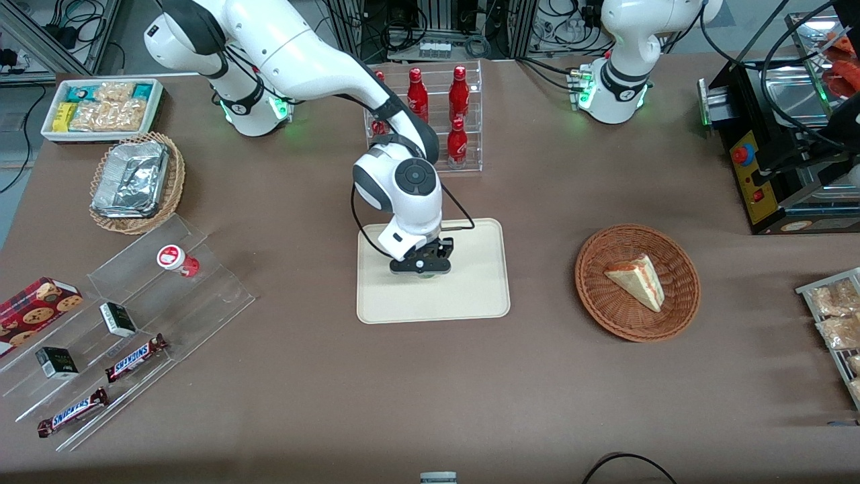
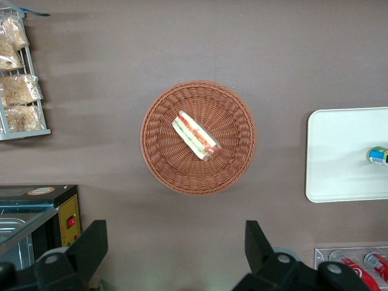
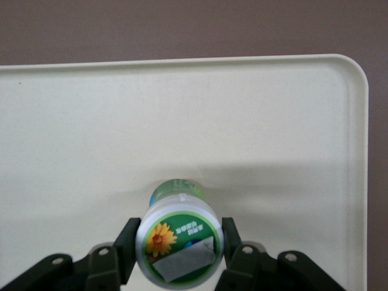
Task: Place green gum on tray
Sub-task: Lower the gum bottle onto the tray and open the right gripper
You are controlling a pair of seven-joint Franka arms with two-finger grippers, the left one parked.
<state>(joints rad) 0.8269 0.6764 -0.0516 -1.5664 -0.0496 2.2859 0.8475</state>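
Observation:
The green gum [image 3: 179, 242] is a small bottle with a green body and a white lid bearing a green flower label. It stands upright between my fingers [image 3: 127, 245], its base on or just above the cream tray [image 3: 182, 109]. The right gripper [image 3: 180, 242] is shut on the gum's lid, with a finger pressed against each side. In the front view the gripper [image 1: 421, 265] is over the middle of the tray [image 1: 470, 296] and hides the gum. The gum also shows on the tray in the left wrist view [image 2: 379, 156].
A red-lidded bottle [image 1: 176, 259] stands on the clear stepped shelf [image 1: 134, 316] with snack bars, toward the working arm's end. A clear rack of red cola bottles [image 1: 437, 114] stands farther from the camera than the tray. A wicker basket with a sandwich [image 1: 637, 282] lies toward the parked arm's end.

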